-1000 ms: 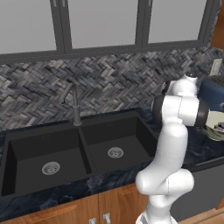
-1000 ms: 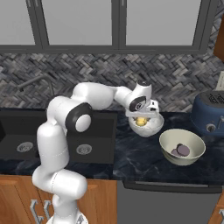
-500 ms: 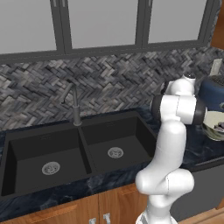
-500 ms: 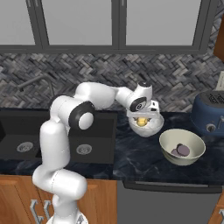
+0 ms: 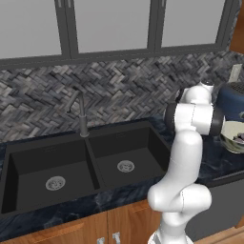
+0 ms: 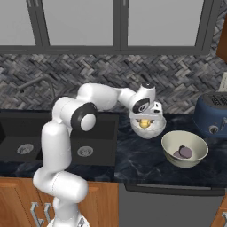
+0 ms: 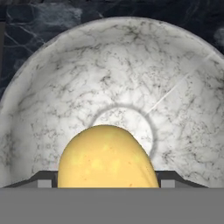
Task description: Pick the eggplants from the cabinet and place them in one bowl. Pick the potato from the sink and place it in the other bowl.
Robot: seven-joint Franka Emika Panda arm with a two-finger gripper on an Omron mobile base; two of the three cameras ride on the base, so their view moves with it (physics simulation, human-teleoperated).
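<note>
My gripper (image 6: 144, 119) hangs over a white marbled bowl (image 6: 156, 130) on the dark counter, shut on the yellow-tan potato (image 6: 144, 123). In the hand view the potato (image 7: 105, 153) sits between the two dark fingertips (image 7: 43, 179), directly above the middle of the marbled bowl (image 7: 57, 87). To the right stands the pale cream bowl (image 6: 197, 155) with dark purplish eggplants (image 6: 183, 152) lying in it. The black double sink (image 6: 26, 133) lies to the left.
A dark blue rounded appliance (image 6: 213, 116) with a knob stands at the far right against the herringbone backsplash. The curved tap (image 5: 81, 112) rises behind the sink (image 5: 71, 167). Glass-fronted wall cabinets run overhead, and a brown wooden edge (image 6: 223, 31) shows at the top right.
The hand has shifted slightly right and down with the potato, a little deeper over the marbled bowl. The bowls have stayed where they were.
</note>
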